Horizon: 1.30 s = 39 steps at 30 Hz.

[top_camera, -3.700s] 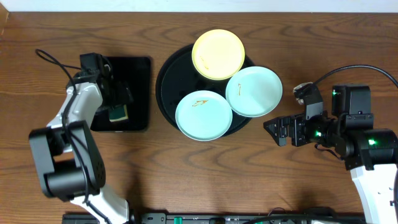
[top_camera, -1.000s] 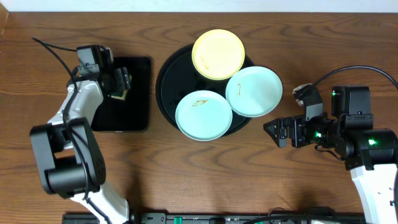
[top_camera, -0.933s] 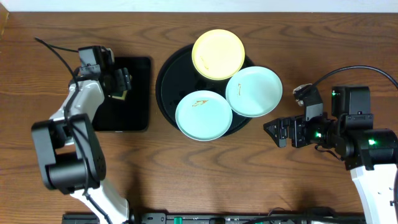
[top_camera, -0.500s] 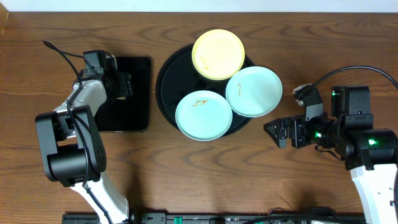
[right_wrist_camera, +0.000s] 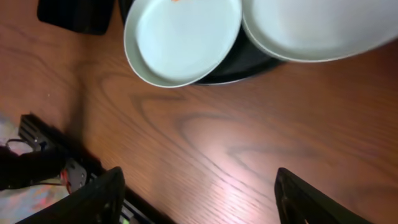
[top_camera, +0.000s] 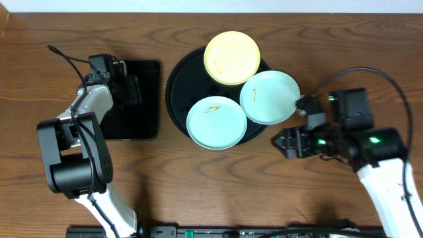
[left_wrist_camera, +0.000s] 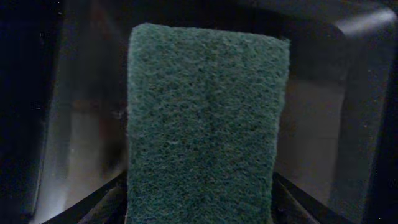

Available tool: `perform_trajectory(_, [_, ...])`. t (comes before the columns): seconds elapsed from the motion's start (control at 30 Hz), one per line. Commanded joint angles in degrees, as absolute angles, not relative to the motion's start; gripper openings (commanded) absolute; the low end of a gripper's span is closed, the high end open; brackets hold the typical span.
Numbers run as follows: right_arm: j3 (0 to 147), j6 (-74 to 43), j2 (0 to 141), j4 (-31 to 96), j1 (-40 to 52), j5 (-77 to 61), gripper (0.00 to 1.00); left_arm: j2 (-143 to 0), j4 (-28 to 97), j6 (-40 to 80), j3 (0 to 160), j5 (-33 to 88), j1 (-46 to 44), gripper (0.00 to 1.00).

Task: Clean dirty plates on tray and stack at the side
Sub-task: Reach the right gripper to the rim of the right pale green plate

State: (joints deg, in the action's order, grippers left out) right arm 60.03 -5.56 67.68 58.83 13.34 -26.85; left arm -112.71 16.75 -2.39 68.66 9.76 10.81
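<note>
Though dirty, plates (top_camera: 216,123) on tray (top_camera: 177,86).

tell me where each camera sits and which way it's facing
Overhead: above the table, facing straight down; round tray, three plates, both arms show.
Left wrist: on the left gripper, facing the sponge it holds over the rectangular tray; fingers barely visible.
Right wrist: on the right gripper, facing down at wood; open fingers show.
Overhead and right wrist share two blue plates.
</note>
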Motion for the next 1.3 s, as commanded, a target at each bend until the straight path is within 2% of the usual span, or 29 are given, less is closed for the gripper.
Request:
perform_trajectory(0.0, [57.71, -11.44, 71.66, 55.61, 18.00, -20.27, 0.76, -110.98, 17.30, -2.33, 69.08, 10.98, 10.81, 0.72])
perform_trajectory(0.1, [57.41, -14.63, 75.22, 50.65, 21.04, -15.79, 0.76, -110.98, 17.28, -2.33, 69.08, 10.96, 10.81, 0.74])
perform_trajectory(0.3, [57.41, -23.03, 82.41, 42.81, 25.50, -15.33, 0.70, -111.00, 17.28, -2.33, 69.08, 10.98, 10.81, 0.74])
perform_trajectory(0.4, [57.41, -27.22, 86.24, 40.12, 27.40, -14.76, 0.54, -111.00, 17.28, -2.33, 69.08, 10.98, 10.81, 0.74])
perform_trajectory(0.53, [57.41, -31.81, 91.22, 35.92, 29.69, -14.74, 0.44, -111.00, 17.28, -2.33, 69.08, 10.96, 10.81, 0.74])
perform_trajectory(0.67, [57.41, -39.94, 94.83, 34.46, 30.46, -14.81, 0.46, -111.00, 17.32, -2.33, 69.08, 10.96, 10.81, 0.74])
perform_trajectory(0.9, [57.41, -48.77, 96.97, 33.76, 30.46, -14.85, 0.35, -111.00, 17.52, -2.33, 69.08, 10.96, 10.81, 0.74])
perform_trajectory(1.1, [57.41, -49.25, 96.99, 32.53, 30.46, -15.68, 0.44, -111.00, 17.76, -2.35, 69.08, 10.94, 10.81, 0.74])
perform_trajectory(1.27, [57.41, -48.80, 96.99, 32.53, 30.46, -15.68, 0.43, -111.00, 17.96, -2.35, 69.08, 10.92, 10.81, 0.74])
